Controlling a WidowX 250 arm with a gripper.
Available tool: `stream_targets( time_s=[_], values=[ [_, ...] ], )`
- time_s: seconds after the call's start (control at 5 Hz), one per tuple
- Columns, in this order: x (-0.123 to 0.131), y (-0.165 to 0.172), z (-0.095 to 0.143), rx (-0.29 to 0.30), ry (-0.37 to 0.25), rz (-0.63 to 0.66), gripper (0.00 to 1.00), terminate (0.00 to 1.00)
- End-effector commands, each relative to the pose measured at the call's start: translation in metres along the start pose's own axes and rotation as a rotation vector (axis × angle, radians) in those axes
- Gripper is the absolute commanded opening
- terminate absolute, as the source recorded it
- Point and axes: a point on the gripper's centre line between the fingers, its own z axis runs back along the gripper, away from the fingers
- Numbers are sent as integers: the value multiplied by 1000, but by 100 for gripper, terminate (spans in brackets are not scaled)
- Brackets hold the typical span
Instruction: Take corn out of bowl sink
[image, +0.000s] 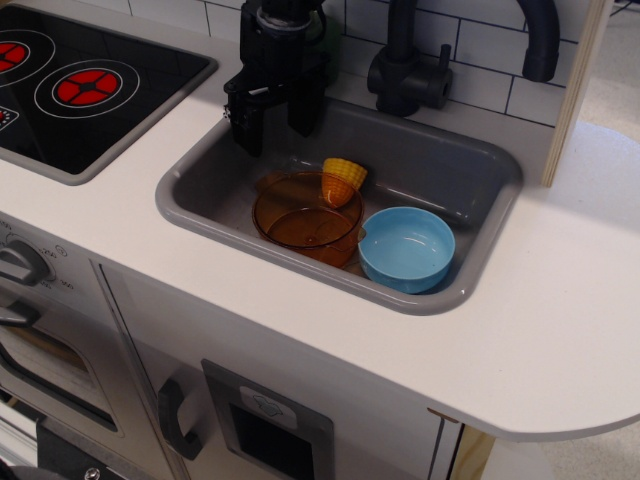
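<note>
The yellow corn lies in the grey sink, tipped against the far rim of the transparent orange pot. The light-blue bowl sits empty at the sink's front right, beside the pot. My black gripper hangs open and empty above the sink's back left corner, up and to the left of the corn.
A black faucet stands behind the sink. A black stovetop with red burners lies to the left. White countertop extends to the right and front. A wooden panel rises at the right.
</note>
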Motion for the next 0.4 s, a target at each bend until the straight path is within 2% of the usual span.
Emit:
stream_targets(
  time_s=[0.0, 0.2],
  values=[
    [12, -6, 59, -131, -54, 4, 100, 0],
    [5, -6, 75, -154, -51, -38, 100, 100]
  ],
)
